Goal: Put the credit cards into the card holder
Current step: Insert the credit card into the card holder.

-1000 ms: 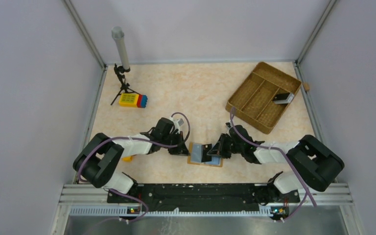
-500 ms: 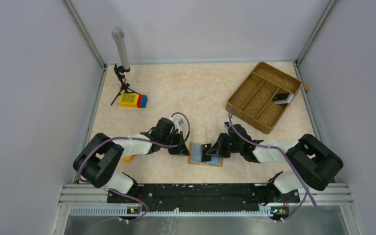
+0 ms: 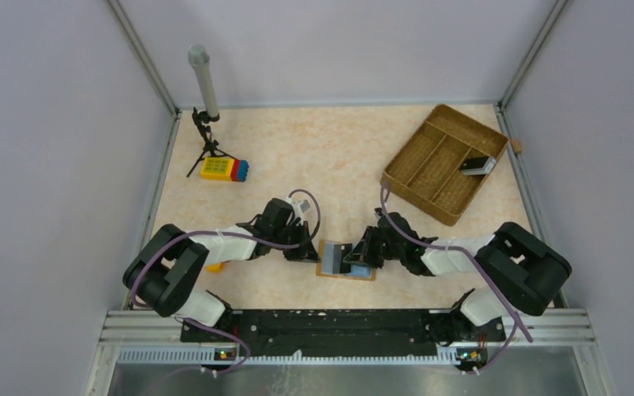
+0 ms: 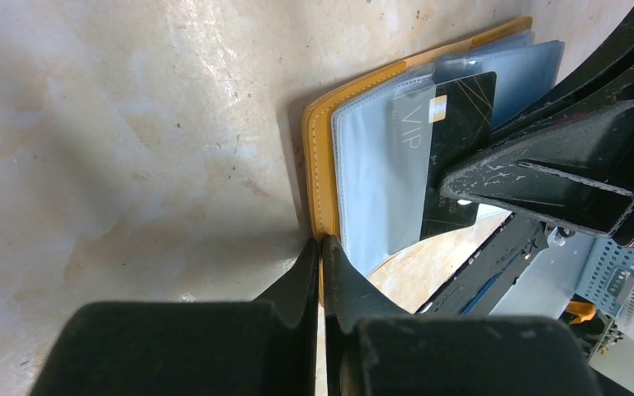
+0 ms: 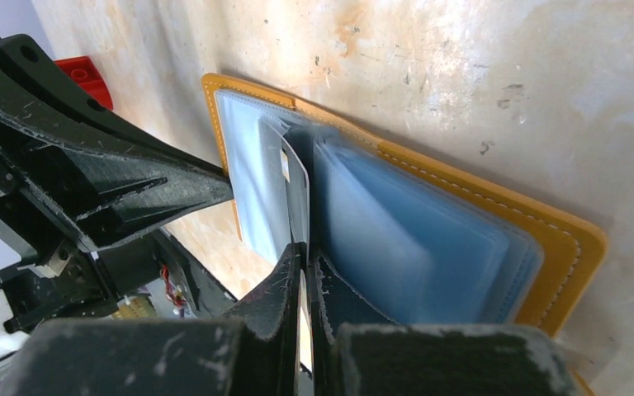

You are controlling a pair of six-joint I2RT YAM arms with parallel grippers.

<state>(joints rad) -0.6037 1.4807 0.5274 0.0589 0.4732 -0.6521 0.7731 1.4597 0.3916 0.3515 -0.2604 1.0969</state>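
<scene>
The table top [image 3: 338, 157] is a flat board, pale cream with soft orange blotches. Up close it shows small dark specks [image 4: 132, 124]. Three plain walls stand round it, all light purple-grey: one on the left [image 3: 49, 124], one at the back [image 3: 338, 49] and one on the right [image 3: 603, 107]. A thin silver metal bar runs up each back corner, left [image 3: 144, 58] and right [image 3: 532, 54]. A grooved silver metal rail [image 3: 338, 326] lies along the near edge of the table. A dull grey metal sheet [image 3: 338, 379] sits below it. The light is soft and even.
</scene>
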